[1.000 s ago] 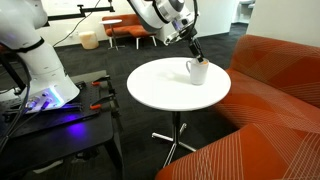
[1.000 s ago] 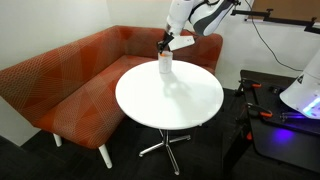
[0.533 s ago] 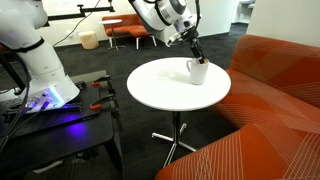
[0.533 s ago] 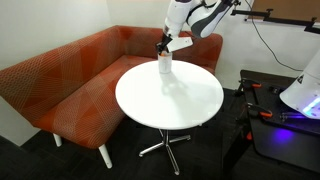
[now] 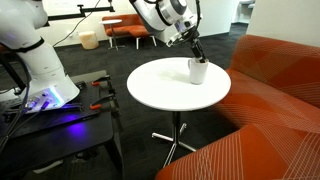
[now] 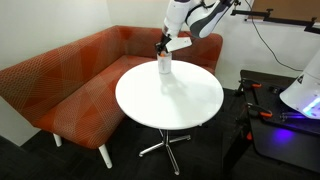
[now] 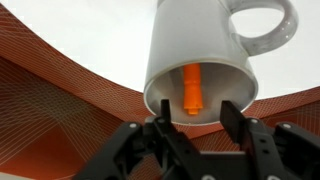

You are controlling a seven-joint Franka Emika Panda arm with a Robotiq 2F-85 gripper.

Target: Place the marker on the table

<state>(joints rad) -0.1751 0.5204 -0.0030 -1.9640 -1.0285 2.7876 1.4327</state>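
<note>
Just beyond end effector (image 7: 196,118): marker (image 7: 191,88).

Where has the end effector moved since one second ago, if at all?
No. In both exterior views the end effector stays just above the white mug on the table.

Orange marker (image 7: 191,88) I see between my black fingers (image 7: 233,118), white mug (image 7: 200,45) around it, white table (image 6: 170,105) beneath them, sofa (image 6: 60,80) beyond them rust-orange, seemingly fine-striped weave.

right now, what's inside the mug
An orange marker, seen in the wrist view. In the first exterior view the mug's wall and the hand cover it.
</note>
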